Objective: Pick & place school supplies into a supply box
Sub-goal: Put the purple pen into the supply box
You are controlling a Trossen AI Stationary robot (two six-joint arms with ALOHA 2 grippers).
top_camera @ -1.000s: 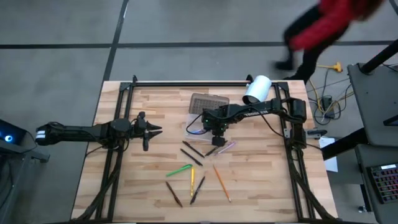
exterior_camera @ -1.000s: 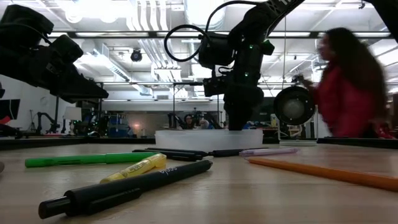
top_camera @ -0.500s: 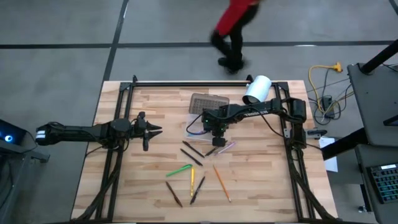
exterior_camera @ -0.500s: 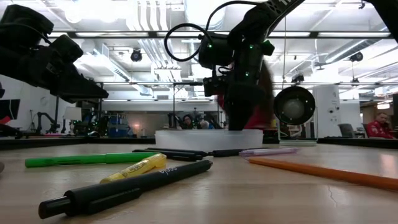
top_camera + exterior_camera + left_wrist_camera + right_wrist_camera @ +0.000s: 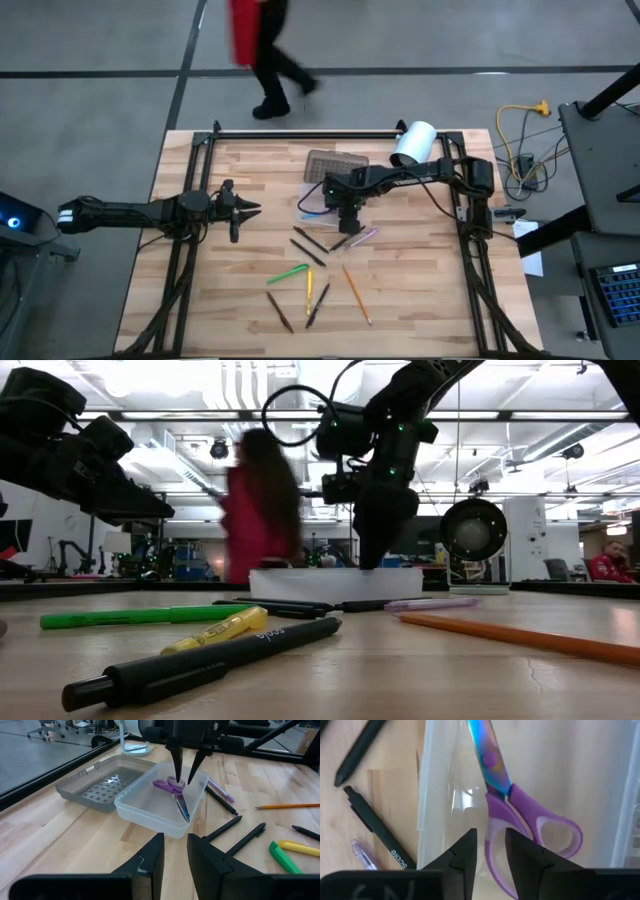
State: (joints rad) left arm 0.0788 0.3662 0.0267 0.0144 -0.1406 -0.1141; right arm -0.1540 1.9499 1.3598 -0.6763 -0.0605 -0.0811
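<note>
**Scissors lie in the box, right claw parted just above them**

The supply box [image 5: 160, 802] sits at the upper middle of the high view, its grey lid [image 5: 100, 785] folded open beside it. The purple-handled scissors [image 5: 173, 795] lie inside, blades shut. The right gripper [image 5: 185, 767] hangs straight over the handles, fingers a narrow gap apart and holding nothing. The left gripper [image 5: 243, 209] waits at the left centre of the table, fingers slightly apart and empty. The remaining pens and pencils [image 5: 310, 270] are scattered on the wood below the box, among them a green marker [image 5: 140, 616] and an orange pencil [image 5: 520, 636]. A white cylinder [image 5: 412, 144] lies at the upper right. A person in red [image 5: 255, 520] walks past behind.
</note>
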